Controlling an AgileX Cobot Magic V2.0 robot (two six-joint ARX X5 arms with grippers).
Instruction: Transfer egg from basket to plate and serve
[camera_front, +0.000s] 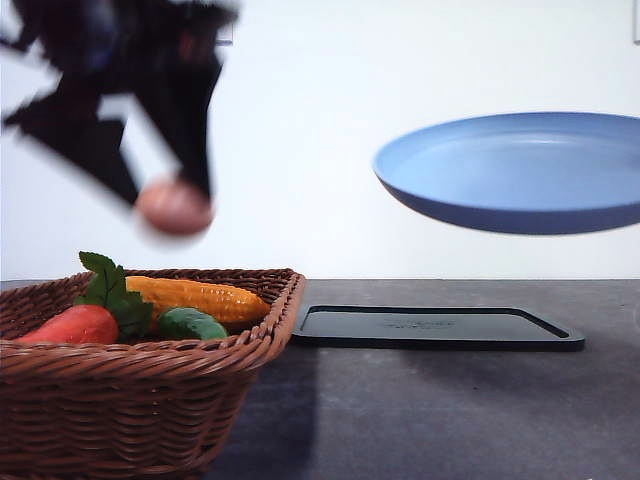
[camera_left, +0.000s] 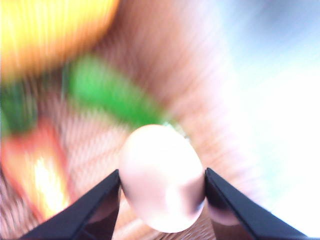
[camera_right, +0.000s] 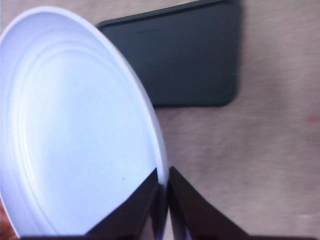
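Note:
The pinkish egg (camera_front: 174, 207) hangs in the air above the wicker basket (camera_front: 140, 400), blurred by motion, with my left gripper (camera_front: 175, 195) shut on it. Up close in the left wrist view, the egg (camera_left: 161, 177) sits between the two dark fingers of the left gripper (camera_left: 162, 187), the basket's contents smeared behind it. The blue plate (camera_front: 515, 170) is held in the air at the right, above the table. My right gripper (camera_right: 162, 192) is shut on the rim of the plate (camera_right: 75, 125), whose inside is bare.
A flat black tray (camera_front: 435, 327) lies on the dark table below the plate, also seen as the tray (camera_right: 185, 55) in the right wrist view. In the basket lie a red vegetable (camera_front: 70, 325), a yellow corn cob (camera_front: 200, 298), a green vegetable (camera_front: 192, 324) and green leaves (camera_front: 110, 290).

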